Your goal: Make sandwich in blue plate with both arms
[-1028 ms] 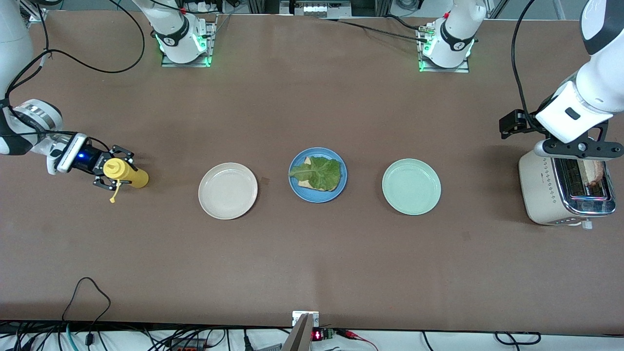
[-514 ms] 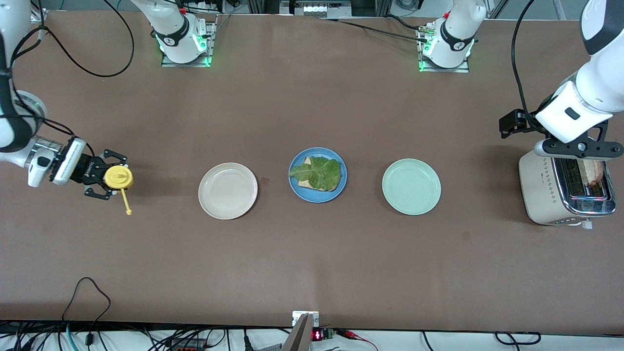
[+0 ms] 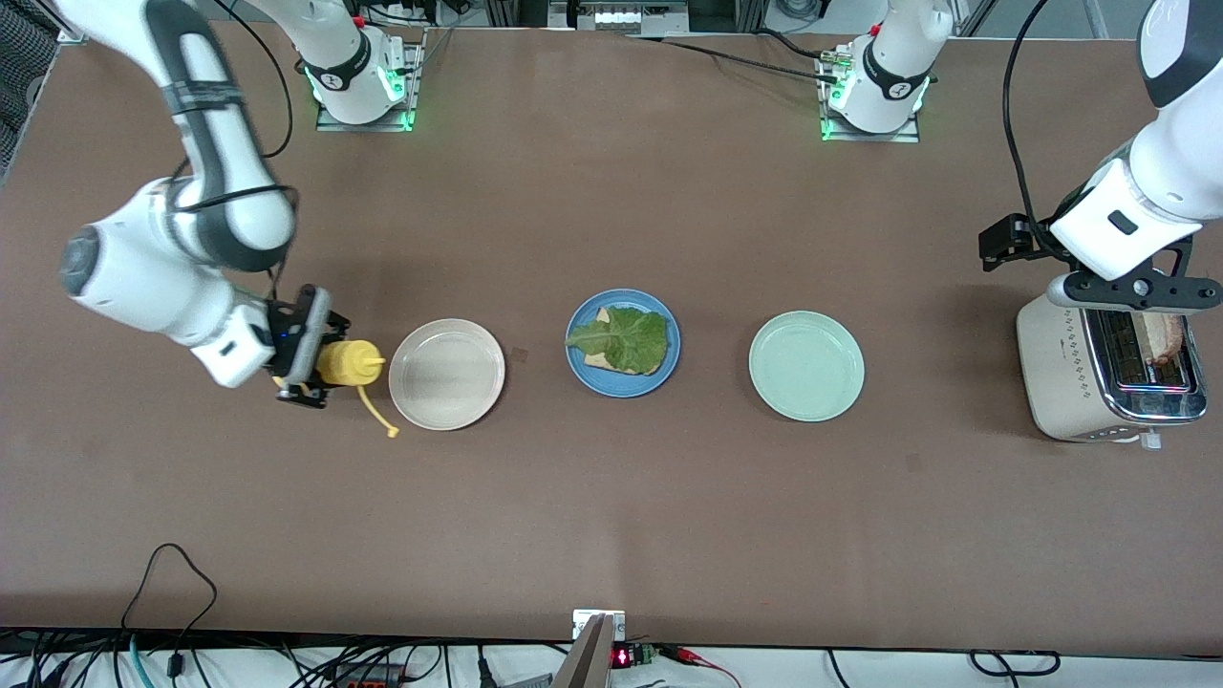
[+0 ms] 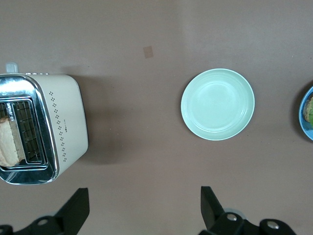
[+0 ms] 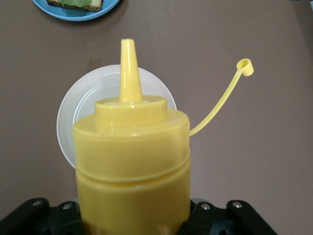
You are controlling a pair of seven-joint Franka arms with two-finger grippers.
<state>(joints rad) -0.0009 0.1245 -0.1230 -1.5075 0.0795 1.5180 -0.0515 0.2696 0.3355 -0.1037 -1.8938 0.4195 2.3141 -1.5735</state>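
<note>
The blue plate (image 3: 623, 391) sits mid-table and holds a bread slice (image 3: 595, 360) under a green lettuce leaf (image 3: 626, 339); its edge also shows in the right wrist view (image 5: 73, 12). My right gripper (image 3: 311, 368) is shut on a yellow squeeze bottle (image 3: 346, 363) (image 5: 132, 161). The bottle is tipped sideways in the air beside the cream plate (image 3: 446, 374), nozzle toward that plate, its cap dangling on a tether. My left gripper (image 4: 144, 198) hangs open and empty over the toaster (image 3: 1061, 373). A second bread slice (image 3: 1164, 336) (image 4: 7, 144) stands in a toaster slot.
A mint-green plate (image 3: 805, 366) (image 4: 217, 104) lies between the blue plate and the toaster (image 4: 63, 122). The cream plate (image 5: 73, 112) is bare. Cables run along the table's near edge and by the arm bases.
The right arm has swung the yellow bottle from the right arm's end of the table to beside the cream plate, turning its nozzle toward the plate. The left arm has not moved.
</note>
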